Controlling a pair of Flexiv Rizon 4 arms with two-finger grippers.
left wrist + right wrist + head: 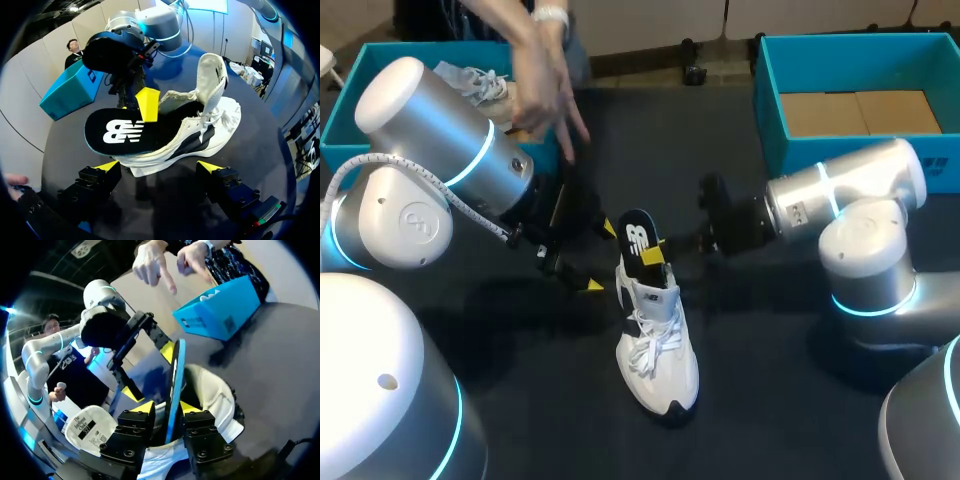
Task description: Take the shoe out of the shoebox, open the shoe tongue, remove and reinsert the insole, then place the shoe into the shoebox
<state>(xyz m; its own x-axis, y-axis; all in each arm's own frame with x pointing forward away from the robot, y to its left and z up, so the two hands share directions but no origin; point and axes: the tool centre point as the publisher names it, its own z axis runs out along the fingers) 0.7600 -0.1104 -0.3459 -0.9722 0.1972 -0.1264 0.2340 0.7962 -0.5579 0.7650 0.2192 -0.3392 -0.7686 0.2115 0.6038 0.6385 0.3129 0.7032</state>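
1. the right gripper [167, 406] is slightly open around the insole [120, 132]. the insole sticks up, half out of the shoe [658, 345], which stands on the table [770, 400].
2. the left gripper [157, 166] is spread wide just beside the shoe's heel and grips nothing, so a pull on the insole could drag or tip the loose shoe.
3. a thin pinch may slip and drop the insole.
4. a person's hand [545, 80] hangs over the table near the left arm, and a swing could strike it.

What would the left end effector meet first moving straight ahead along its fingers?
Probably the heel end of the white shoe, where the black insole sticks out; the open left end effector points at it, though depth is uncertain.
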